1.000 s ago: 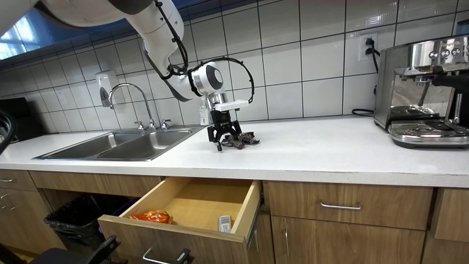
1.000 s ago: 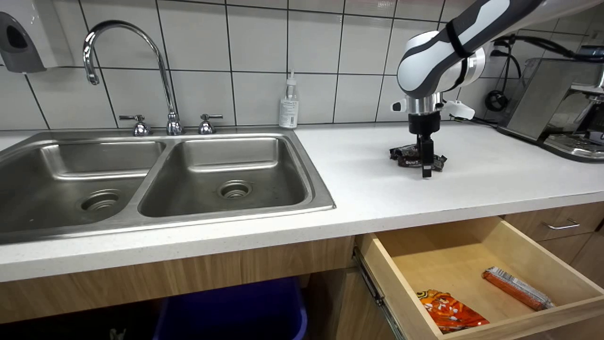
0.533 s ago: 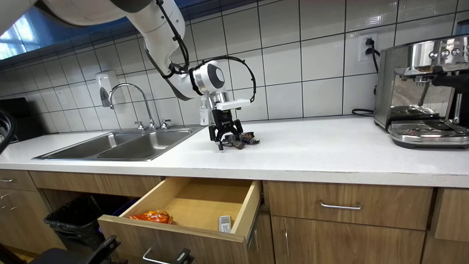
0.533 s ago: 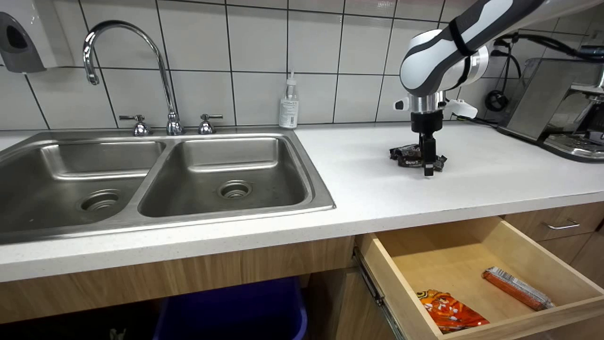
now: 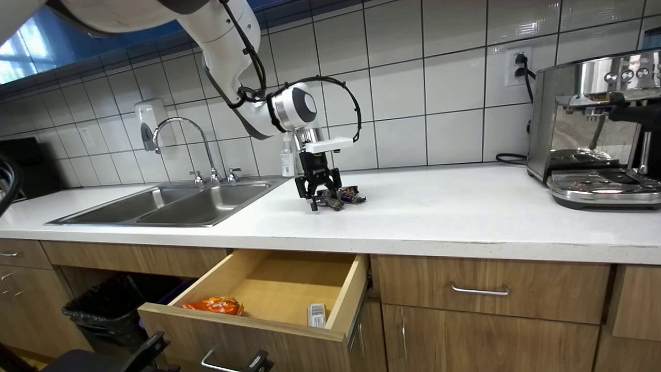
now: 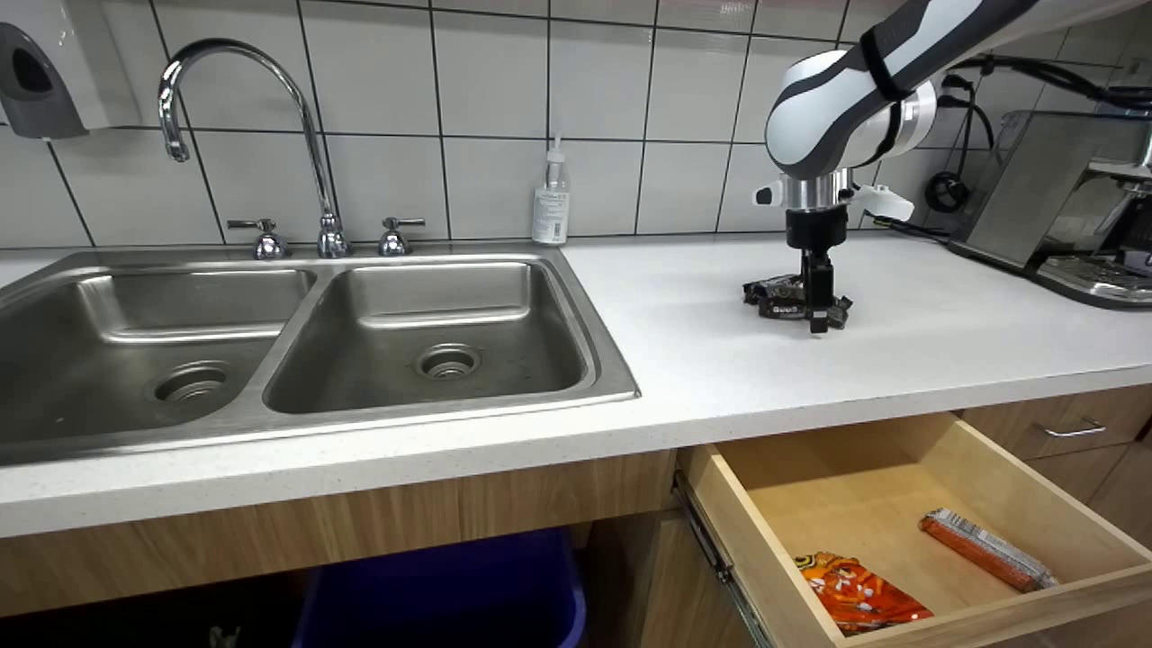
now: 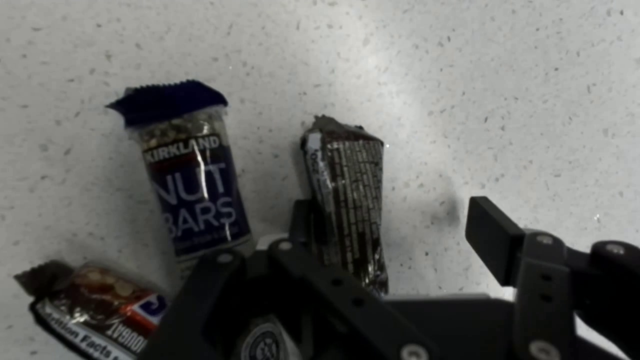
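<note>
Gripper [image 7: 395, 227] stands with its jaws wide apart over the white countertop [image 5: 465, 206], holding nothing. A dark-wrapped snack bar [image 7: 351, 200] lies between them, beside the far one; whether they touch, I cannot tell. A Kirkland Nut Bars packet [image 7: 202, 200] and a nougat bar [image 7: 100, 305] lie farther back. On the near side, the pulled-out drawer [image 5: 294, 292] holds an orange snack bag [image 6: 855, 596] at left.

In the wrist view, the gripper [image 7: 395, 232] covers the lower end of the Kirkland nut bar [image 7: 200, 185] and part of the brown-wrapped bar [image 7: 354, 195]; the nougat bar [image 7: 97, 310] runs off the bottom at lower left. In both exterior views, the right edge crops the espresso machine [image 5: 596, 129].
</note>
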`<state>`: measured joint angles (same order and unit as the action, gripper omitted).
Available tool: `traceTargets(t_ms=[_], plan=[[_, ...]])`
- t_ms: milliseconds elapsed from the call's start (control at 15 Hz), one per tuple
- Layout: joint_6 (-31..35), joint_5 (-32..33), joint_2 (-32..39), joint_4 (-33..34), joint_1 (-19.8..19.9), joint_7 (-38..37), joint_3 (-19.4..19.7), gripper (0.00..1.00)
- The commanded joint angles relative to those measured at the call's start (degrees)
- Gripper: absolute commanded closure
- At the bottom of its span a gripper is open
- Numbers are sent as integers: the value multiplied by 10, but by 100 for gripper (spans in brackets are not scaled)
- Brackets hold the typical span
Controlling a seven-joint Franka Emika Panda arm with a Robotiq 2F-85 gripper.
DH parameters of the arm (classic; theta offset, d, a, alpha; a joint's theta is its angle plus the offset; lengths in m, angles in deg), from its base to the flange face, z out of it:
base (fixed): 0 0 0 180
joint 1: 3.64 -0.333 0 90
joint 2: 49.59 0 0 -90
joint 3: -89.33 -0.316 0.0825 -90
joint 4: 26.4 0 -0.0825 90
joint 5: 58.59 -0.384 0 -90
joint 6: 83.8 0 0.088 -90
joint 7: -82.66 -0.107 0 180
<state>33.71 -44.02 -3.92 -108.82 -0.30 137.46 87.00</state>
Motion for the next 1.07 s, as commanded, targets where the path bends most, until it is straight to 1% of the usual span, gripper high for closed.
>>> traceTargets(t_ms=[0,200,267,400,467,600,1000], plan=[[1,-10,-23,-23,11,19,-10,51],[3,-9,-26,-26,10,19,-9,73],[4,-9,-27,-28,11,19,-9,82],[6,-9,-30,-32,10,18,-9,95],[7,-8,-32,-34,10,18,-9,99],[8,-8,-34,-38,10,18,-9,96],[26,-2,-58,-77,8,18,-9,95]])
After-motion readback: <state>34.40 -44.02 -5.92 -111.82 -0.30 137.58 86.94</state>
